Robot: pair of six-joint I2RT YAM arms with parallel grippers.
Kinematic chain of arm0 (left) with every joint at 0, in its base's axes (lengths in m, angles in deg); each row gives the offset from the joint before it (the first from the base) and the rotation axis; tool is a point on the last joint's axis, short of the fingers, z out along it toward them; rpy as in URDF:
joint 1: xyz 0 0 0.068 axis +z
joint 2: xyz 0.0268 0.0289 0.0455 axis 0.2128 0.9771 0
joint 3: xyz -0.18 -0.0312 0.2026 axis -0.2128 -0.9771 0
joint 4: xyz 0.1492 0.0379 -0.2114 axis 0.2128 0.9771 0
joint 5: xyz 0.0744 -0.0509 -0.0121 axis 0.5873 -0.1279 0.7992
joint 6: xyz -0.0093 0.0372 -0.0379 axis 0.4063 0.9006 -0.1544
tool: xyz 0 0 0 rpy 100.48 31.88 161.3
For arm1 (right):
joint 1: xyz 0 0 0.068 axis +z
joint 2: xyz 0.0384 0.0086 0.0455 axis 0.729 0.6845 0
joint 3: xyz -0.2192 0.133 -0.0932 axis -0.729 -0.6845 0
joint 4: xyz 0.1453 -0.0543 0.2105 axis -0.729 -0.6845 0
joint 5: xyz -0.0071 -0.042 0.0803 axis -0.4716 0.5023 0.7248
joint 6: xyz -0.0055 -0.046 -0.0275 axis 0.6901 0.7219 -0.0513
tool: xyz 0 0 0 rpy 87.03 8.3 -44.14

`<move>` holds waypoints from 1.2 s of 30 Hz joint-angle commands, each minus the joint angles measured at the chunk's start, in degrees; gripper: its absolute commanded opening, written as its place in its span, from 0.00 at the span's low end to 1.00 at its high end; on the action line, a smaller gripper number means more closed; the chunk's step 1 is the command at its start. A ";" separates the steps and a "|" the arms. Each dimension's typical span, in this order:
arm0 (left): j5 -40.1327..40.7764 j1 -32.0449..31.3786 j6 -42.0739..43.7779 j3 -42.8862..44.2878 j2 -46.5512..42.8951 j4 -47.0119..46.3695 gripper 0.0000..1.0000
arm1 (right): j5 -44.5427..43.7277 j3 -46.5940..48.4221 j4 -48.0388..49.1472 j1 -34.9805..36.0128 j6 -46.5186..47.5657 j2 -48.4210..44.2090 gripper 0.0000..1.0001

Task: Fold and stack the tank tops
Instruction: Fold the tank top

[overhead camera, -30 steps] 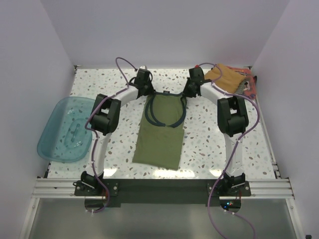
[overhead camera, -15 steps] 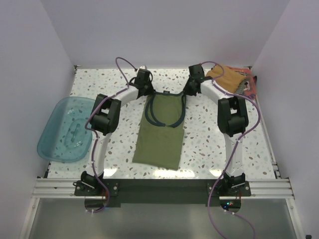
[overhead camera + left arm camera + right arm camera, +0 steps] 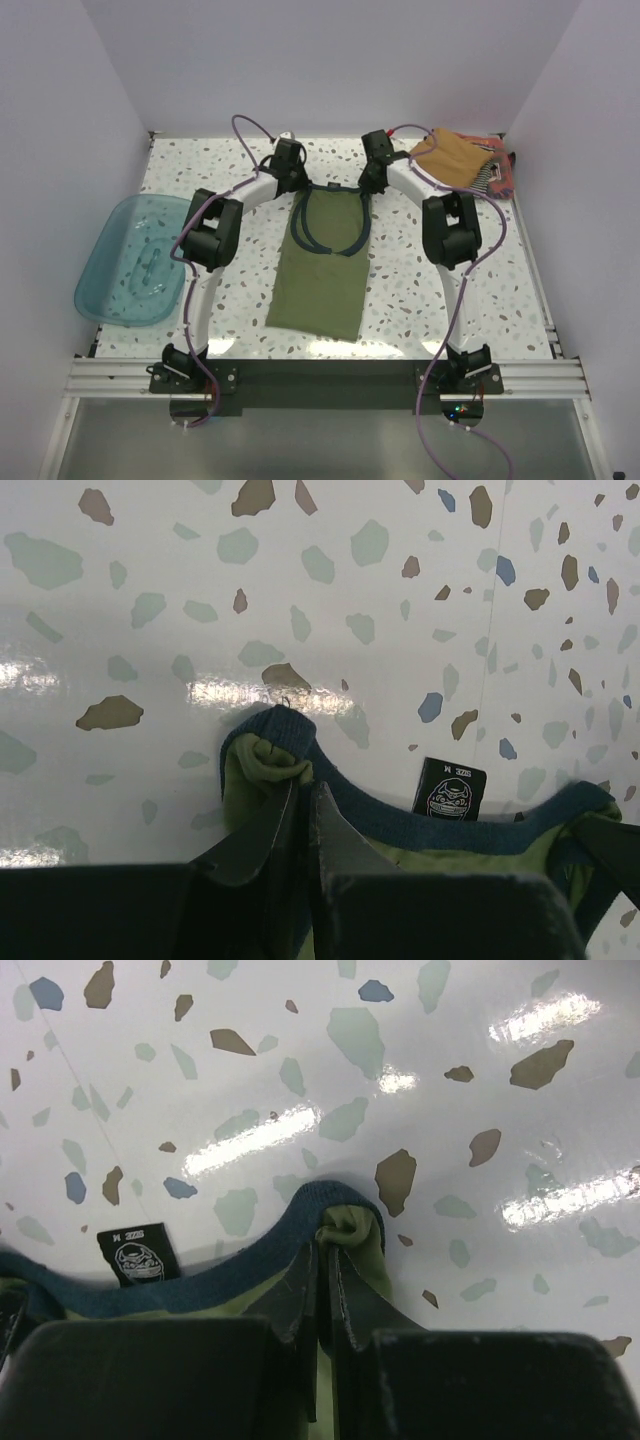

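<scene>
The olive green tank top (image 3: 325, 265) lay in the middle of the table (image 3: 420, 290) as a long, narrow, soft rectangle. Its hem pointed toward the arm bases and its neckline toward the far wall. The cloth looked like a matte knit edged with dark blue ribbed binding. In the overhead view, that binding showed as looping curves across the upper half of the garment. A small black label (image 3: 449, 789) with pale print stuck out just beyond the neck binding. The tabletop under it was glossy white with scattered brown, green and blue flecks, and it threw back bright streaks of light.

My left gripper (image 3: 300, 790) was clamped on one far corner of the top. Its dark, flat fingers pinched a bunched fold of green cloth where the blue binding curved over the shoulder. My right gripper (image 3: 322, 1250) was closed on the opposite far corner in the same way, with the binding arching over the fingertips. The neckline ran taut between the two, and the rest of the garment trailed back flat toward me.

A translucent teal tub (image 3: 130, 260) with rounded corners sat at the left edge of the table, well apart from the top. In the far right corner lay a rumpled pile with a tan-brown tank top (image 3: 450, 158) over a striped one (image 3: 487, 177). A reddish edge (image 3: 505, 182) showed at its side.
</scene>
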 commanded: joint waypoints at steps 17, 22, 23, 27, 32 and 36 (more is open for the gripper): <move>5.07 1.21 -0.58 4.86 2.76 0.17 0.13 | -8.52 16.45 -6.57 1.91 3.51 10.87 0.33; 4.63 2.09 0.04 8.28 5.58 -1.94 0.15 | -6.14 17.42 -1.91 1.83 6.32 12.54 0.48; 4.54 2.09 0.13 8.99 6.63 -2.12 0.16 | -5.96 17.95 -1.64 1.83 6.59 12.98 0.54; 4.63 2.53 0.13 10.31 8.13 -4.40 0.19 | -5.96 21.20 -0.59 1.65 7.56 15.18 0.58; 3.05 3.06 0.74 10.05 8.75 -11.16 0.38 | -4.13 21.55 3.36 1.56 7.91 16.41 0.65; -0.11 3.14 2.32 10.22 9.27 -16.00 0.50 | -1.40 21.38 6.88 1.12 8.87 17.02 0.70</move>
